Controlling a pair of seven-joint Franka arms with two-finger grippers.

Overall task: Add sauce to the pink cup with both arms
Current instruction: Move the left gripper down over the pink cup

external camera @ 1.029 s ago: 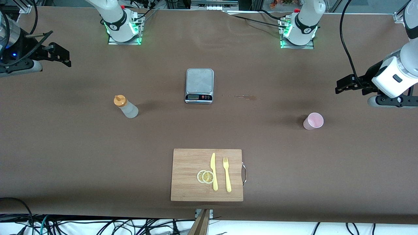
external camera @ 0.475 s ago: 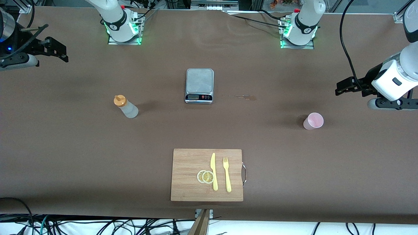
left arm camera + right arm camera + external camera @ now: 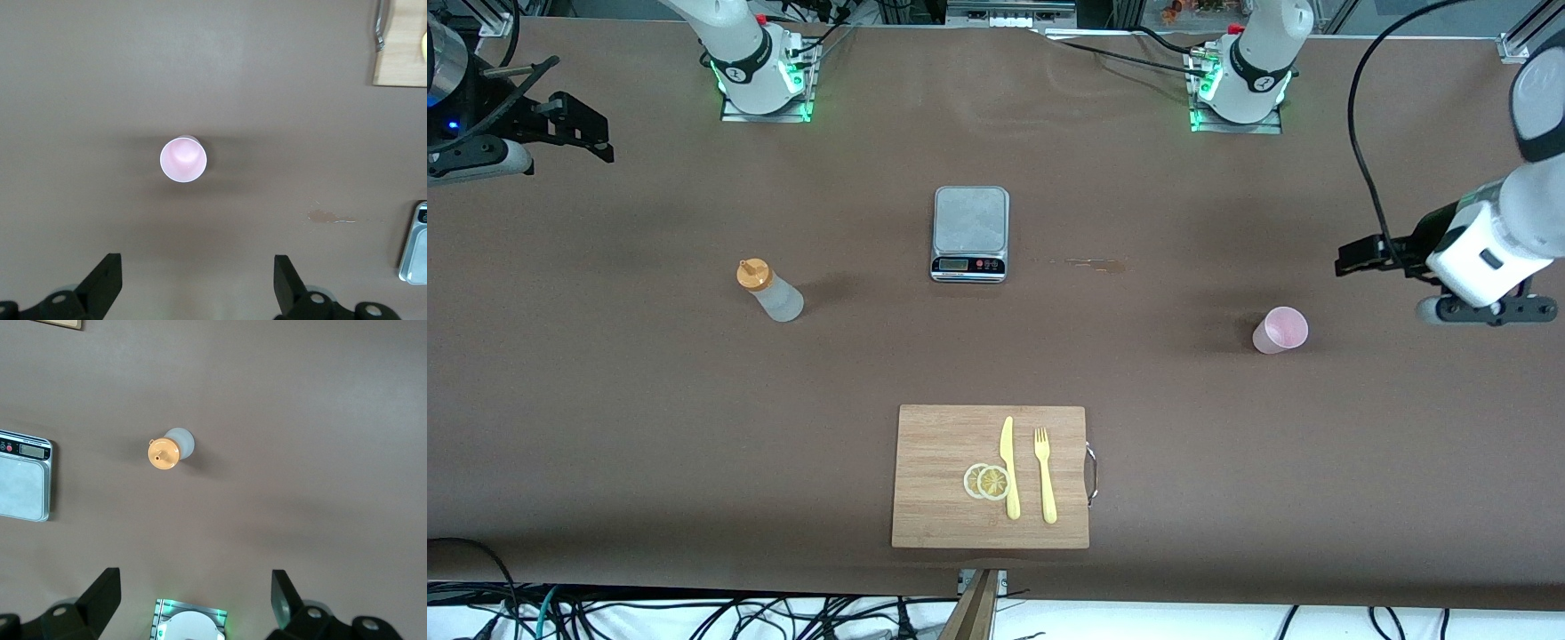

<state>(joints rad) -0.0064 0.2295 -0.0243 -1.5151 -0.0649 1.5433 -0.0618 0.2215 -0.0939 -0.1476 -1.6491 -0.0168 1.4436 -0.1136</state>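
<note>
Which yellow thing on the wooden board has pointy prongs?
The fork. It has prongs; the knife beside it has a plain blade, and the lemon slices are round.

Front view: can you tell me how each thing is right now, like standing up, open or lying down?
Sauce bottle: upright, cap on.
Pink cup: upright, looks empty.
Scale: nothing on it.
Cutting board: flat, holding knife, fork, lemon slices.
Left gripper: open, holding nothing.
Right gripper: open, holding nothing.

High front camera facing the bases – both wrist cameras straight down, sharing the scale [image 3: 970, 233].
</note>
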